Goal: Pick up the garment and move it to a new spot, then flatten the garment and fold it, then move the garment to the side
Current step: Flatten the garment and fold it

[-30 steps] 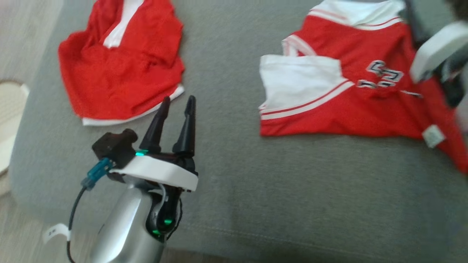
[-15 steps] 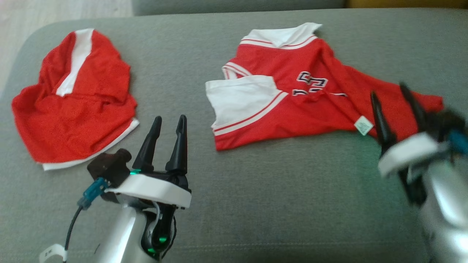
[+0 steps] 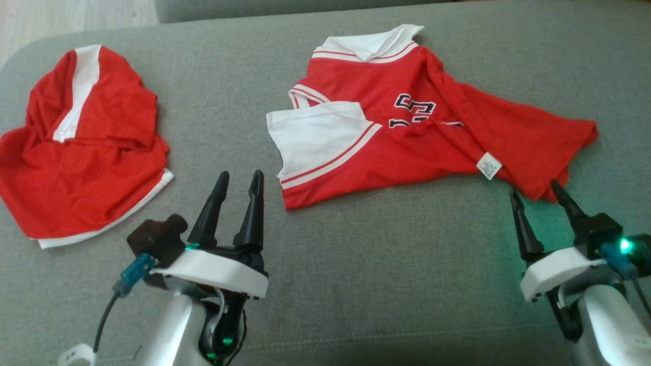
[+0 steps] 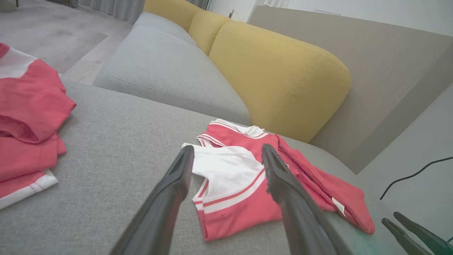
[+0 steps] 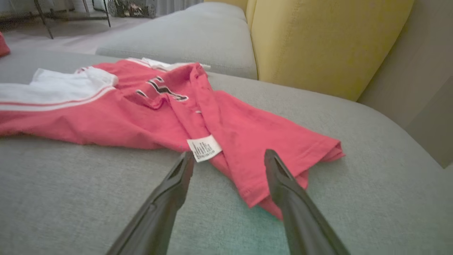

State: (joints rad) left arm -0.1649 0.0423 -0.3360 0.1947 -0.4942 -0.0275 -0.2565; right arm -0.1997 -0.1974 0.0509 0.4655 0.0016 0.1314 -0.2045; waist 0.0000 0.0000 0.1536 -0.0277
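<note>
Head view: the red jersey (image 3: 432, 137) lies rumpled and unfolded on the sofa (image 3: 356, 264), just beyond both arms' jaws, which stand wide and empty. By the look of it, pickup, flattening, folding and setting aside all remain. A second red garment (image 3: 86, 152) lies well apart to the left.

Left gripper (image 3: 239, 175): two long black tapered fingers (image 3: 213, 208) on white oval collar (image 3: 213, 269), silver forearm (image 3: 168, 330) beneath. Dark camera block (image 3: 157, 239) at collar's 10 o'clock; teal plug (image 3: 133, 272), black cable (image 3: 104, 315), white tag (image 3: 76, 353) toward 7 o'clock. Green lights (image 3: 224, 339) in wrist slot. Right gripper (image 3: 535, 188): same black fingers, white collar, silver forearm; green light (image 3: 624, 245) at 3 o'clock.
</note>
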